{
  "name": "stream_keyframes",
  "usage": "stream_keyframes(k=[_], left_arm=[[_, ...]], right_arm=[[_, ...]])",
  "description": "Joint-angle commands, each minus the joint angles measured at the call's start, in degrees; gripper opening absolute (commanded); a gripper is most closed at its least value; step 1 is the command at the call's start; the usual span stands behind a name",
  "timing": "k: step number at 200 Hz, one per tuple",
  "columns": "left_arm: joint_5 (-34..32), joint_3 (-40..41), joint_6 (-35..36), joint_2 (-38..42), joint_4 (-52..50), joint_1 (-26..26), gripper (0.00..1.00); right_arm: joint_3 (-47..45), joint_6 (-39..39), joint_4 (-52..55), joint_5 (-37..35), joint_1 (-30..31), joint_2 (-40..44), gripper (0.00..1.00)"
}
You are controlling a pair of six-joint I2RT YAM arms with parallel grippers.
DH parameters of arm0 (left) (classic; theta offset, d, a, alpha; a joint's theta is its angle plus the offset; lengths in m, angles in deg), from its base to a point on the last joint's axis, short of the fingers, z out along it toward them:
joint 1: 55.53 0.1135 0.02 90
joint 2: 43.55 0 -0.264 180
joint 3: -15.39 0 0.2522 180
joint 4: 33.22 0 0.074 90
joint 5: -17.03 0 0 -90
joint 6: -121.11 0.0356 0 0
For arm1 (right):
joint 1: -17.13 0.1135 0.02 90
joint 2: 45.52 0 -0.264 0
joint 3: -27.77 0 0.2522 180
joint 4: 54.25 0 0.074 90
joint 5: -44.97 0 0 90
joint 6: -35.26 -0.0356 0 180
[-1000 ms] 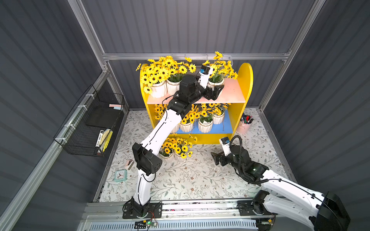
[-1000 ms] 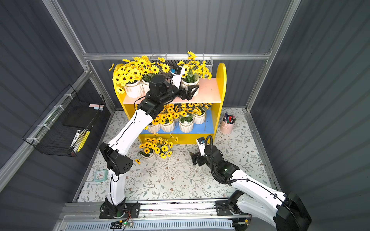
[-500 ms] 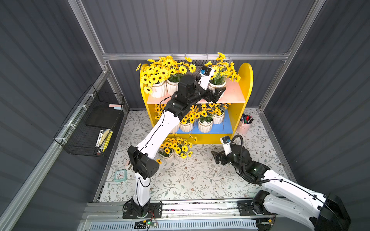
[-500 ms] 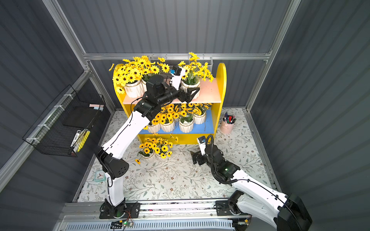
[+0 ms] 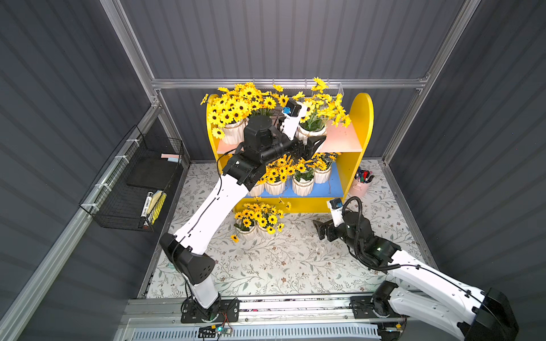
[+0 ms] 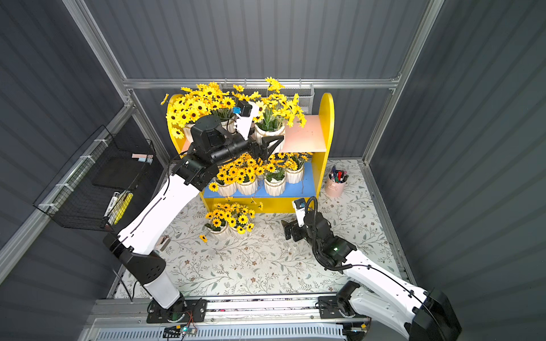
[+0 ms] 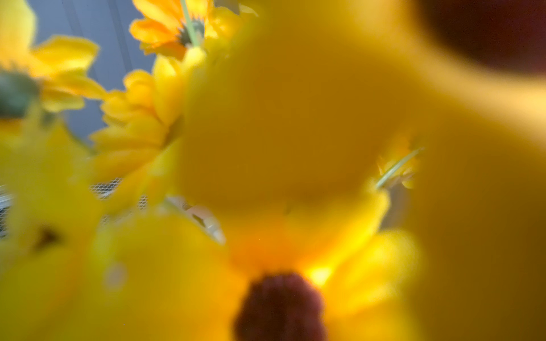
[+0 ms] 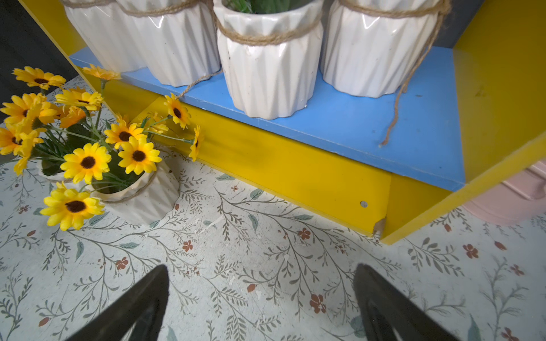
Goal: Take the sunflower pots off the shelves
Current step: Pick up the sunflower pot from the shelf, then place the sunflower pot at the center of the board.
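Observation:
The yellow shelves [image 5: 359, 124] stand against the back wall. Sunflower pots [image 5: 233, 133] crowd the pink upper board's left end. My left gripper [image 5: 316, 144] reaches along that board's front edge, its fingers against the lower part of the right-hand pot [image 5: 311, 133]. Whether they clasp it does not show, because petals fill the left wrist view. Several pots [image 5: 302, 186] stand on the blue lower board [image 8: 384, 127]. Two pots [image 5: 257, 228] stand on the floor mat in front. My right gripper [image 8: 261, 267] hovers open over the mat, holding nothing, just short of the shelves' lower right corner.
A pink cup of pens [image 5: 363, 184] stands right of the shelves. A black wire basket [image 5: 133, 183] hangs on the left wall. A white mesh basket [image 6: 295, 94] hangs behind the top flowers. The arms' rail [image 5: 266, 307] runs along the front.
The left arm's elbow has swung down and to the left, and its gripper has slid a little toward the upper board's front edge. The right arm has hardly moved.

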Motion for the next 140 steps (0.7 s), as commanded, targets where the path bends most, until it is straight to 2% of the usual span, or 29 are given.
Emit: stream_keyframes(k=[1, 37, 74, 110, 140], left_arm=[[1.77, 4.37, 2.32, 6.75, 3.22, -0.94, 0.0], [-0.61, 17.42, 5.8, 16.4, 0.99, -2.41, 0.0], [-3.42, 33.15, 5.95, 25.29, -0.52, -3.35, 0.0], [-5.37, 47.69, 5.04, 29.64, 2.42, -4.67, 0.0], [-5.58, 55.09, 5.14, 29.51, 6.23, -7.0, 0.0]], right_arm=[[2.6, -1.23, 2.47, -1.23, -0.78, 0.93, 0.99], [4.81, -4.38, 8.09, -1.36, -4.77, 1.35, 0.98], [5.72, -8.28, 12.05, 0.33, -10.99, 3.01, 0.98], [6.51, -10.22, 12.76, 2.44, -16.94, 3.68, 0.98], [6.88, -10.87, 12.32, 3.64, -21.52, 4.28, 0.97]])
